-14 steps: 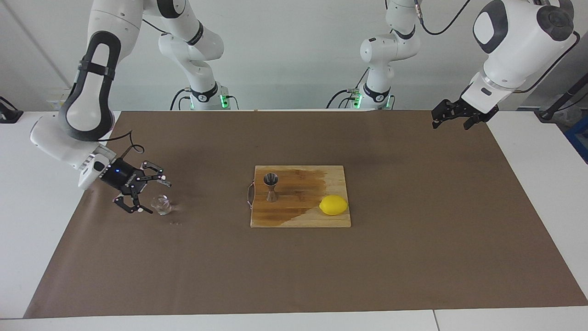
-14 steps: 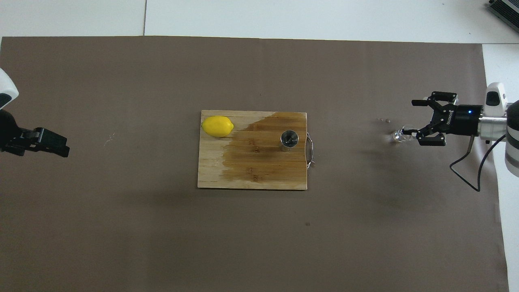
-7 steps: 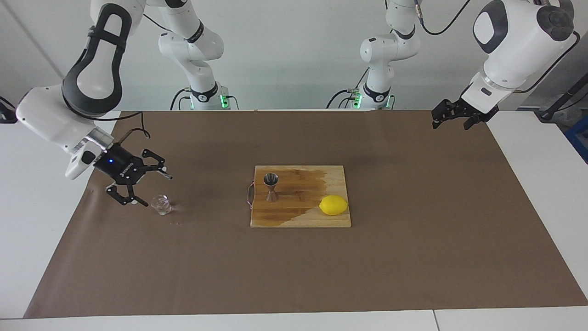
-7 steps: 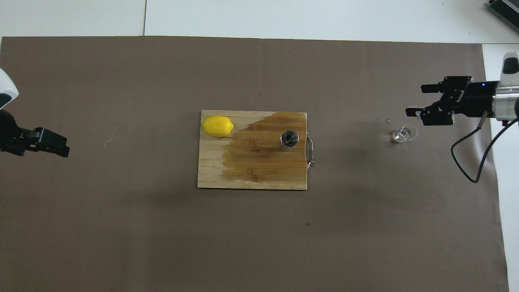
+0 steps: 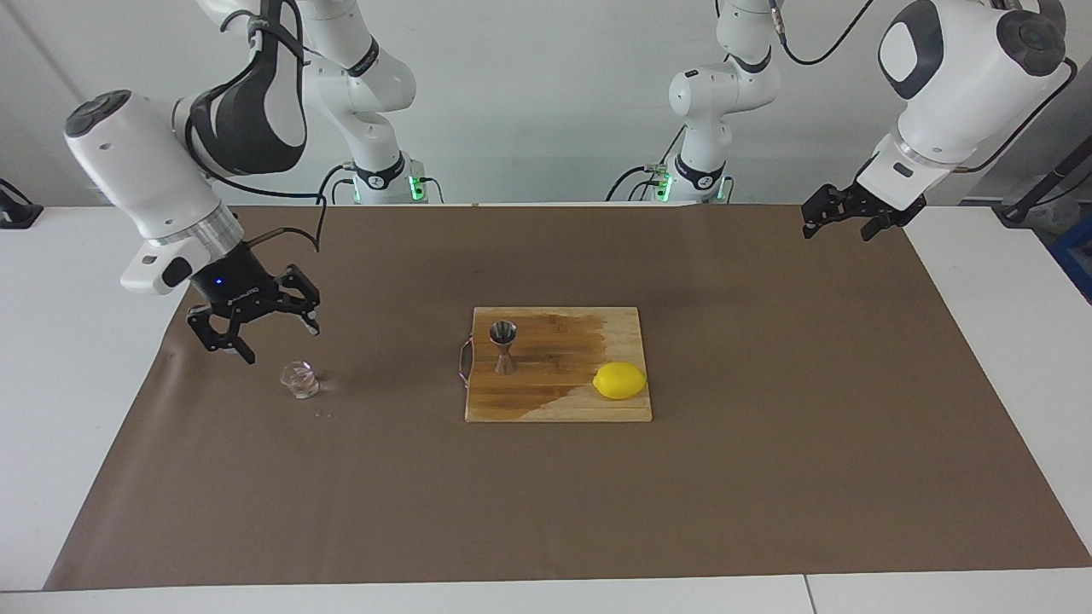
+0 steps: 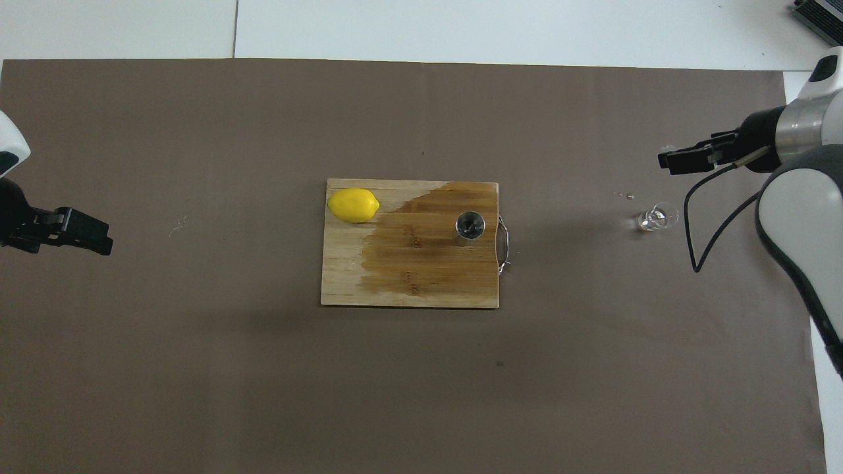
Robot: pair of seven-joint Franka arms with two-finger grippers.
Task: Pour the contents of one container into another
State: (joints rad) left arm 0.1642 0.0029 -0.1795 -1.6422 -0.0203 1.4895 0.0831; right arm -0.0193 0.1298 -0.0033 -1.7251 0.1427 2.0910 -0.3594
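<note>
1. The right gripper has lifted away from the small clear glass cup, short and round. A second ago its spread fingers sat low around the cup; now it hangs above the brown paper table cover, up and to one side of the cup, and touches nothing. Its fingers are spread wide and empty.

2. The cup stands upright and alone on the paper, toward the right arm's end of the table, well apart from the wooden cutting board. A few tiny droplets or specks lie on the paper just beside it.

3. The small shiny steel jigger, hourglass-shaped, stands upright on the board near the edge with the wire handle. It has not moved over the last second. A large dark wet-looking stain covers much of the board around it.

4. A yellow lemon rests on the board's corner toward the left arm's end of the table.

5. The left gripper waits in the air over the paper's edge at its own end of the table, fingers spread, holding nothing.

6. Judgement: the cup set down and released, with the arm pulling up, suggests that the pour is over. Whether any liquid reached the jigger cannot be told from here.
</note>
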